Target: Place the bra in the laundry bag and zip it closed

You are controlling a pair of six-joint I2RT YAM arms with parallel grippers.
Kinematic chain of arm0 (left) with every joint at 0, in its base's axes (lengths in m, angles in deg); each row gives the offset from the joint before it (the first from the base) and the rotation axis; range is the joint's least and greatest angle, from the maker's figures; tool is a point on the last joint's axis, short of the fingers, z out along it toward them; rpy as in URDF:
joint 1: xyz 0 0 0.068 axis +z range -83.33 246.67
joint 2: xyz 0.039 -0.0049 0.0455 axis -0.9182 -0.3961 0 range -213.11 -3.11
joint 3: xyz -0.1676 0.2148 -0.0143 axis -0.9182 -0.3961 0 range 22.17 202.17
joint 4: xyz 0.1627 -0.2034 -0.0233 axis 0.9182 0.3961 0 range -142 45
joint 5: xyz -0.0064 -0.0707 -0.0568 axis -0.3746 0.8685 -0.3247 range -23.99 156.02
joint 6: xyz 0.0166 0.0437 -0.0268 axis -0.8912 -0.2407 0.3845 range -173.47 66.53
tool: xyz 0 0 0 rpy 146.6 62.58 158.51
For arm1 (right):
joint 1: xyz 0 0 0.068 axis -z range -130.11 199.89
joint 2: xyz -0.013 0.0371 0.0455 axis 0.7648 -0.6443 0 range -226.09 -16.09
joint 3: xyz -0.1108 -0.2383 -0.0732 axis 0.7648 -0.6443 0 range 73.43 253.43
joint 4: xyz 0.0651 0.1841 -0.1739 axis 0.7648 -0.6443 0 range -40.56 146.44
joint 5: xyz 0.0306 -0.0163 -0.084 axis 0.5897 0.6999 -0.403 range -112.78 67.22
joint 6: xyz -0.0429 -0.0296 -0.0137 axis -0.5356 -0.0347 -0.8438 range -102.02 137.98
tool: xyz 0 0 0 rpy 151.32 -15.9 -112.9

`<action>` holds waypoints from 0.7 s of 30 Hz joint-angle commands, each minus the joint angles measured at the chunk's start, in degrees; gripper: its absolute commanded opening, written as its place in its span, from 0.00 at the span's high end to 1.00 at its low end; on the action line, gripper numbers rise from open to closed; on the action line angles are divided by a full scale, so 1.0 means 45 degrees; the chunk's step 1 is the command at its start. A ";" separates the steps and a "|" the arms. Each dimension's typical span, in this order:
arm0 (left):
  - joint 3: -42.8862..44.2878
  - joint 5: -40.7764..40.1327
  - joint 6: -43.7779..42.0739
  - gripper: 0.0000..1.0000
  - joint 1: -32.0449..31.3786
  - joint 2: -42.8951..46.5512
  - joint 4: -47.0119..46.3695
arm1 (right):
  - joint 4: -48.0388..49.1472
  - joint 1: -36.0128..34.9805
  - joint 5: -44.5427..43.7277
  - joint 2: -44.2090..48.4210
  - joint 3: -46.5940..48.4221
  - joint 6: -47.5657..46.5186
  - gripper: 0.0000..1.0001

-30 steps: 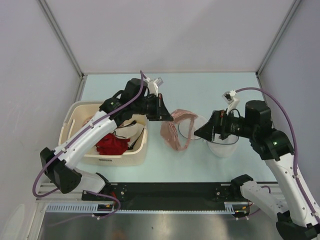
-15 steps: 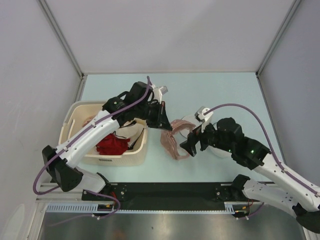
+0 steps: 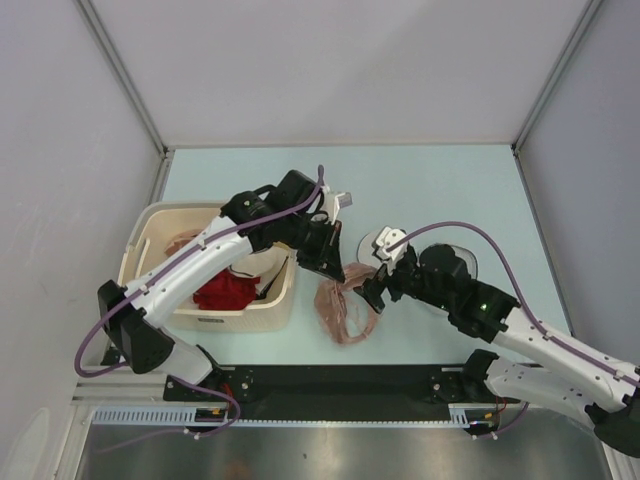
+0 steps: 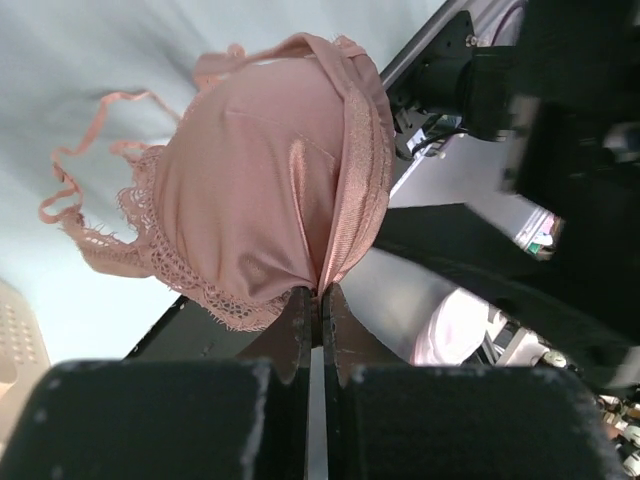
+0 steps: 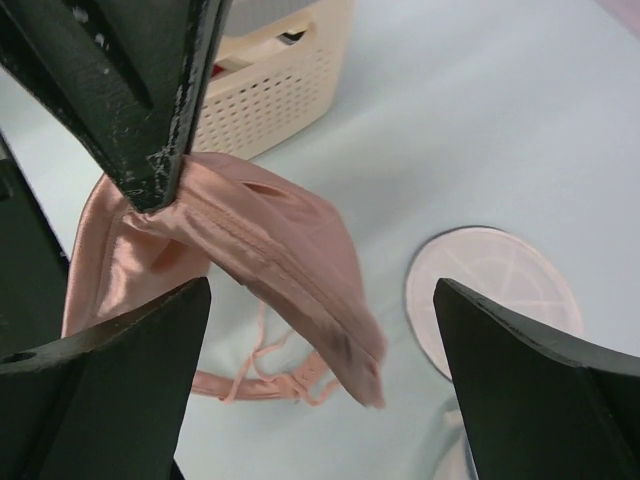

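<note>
My left hand (image 3: 328, 265) reaches out over the basket (image 3: 145, 235) to the middle of the worktop (image 3: 430, 190). Its fingers are pressed together on one edge of the bra (image 3: 342, 310), close to the seam where the satin cup meets the band. I hold it by that edge so the garment hangs free and shows a side my other hand can take. I judge this to be a hand-over or a two-handed spread before bagging.

My right hand (image 3: 372, 292) is spread wide and grips nothing. It sits just beside the hanging fabric, facing it, with the cloth roughly between its fingers in the right wrist view.

The bra is folded along its length. From above, its long axis runs from my pinch down towards the near edge of the worktop. The lace trim and thin straps trail at the lower end; I cannot tell whether they touch the surface.

The laundry bag (image 5: 495, 300) lies flat on the worktop beyond the bra, apart from it, on my right side. The red garment (image 3: 222, 290) sits in the basket.
</note>
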 commanded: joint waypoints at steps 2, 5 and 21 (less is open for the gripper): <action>0.0855 0.0637 -0.0304 1.00 -0.0114 -0.0029 -0.0067 | 0.2190 -0.0185 0.1279 -0.0501 -0.0819 0.1086 0.01; 0.0739 0.0950 -0.0089 0.99 -0.0114 0.0068 -0.0359 | 0.2797 -0.0146 0.0714 -0.0715 -0.1211 0.2236 0.07; 0.0954 -0.4498 0.0771 0.31 0.0452 0.3505 -0.2605 | 0.7878 0.3719 0.9129 -0.5122 -0.3225 1.2203 1.00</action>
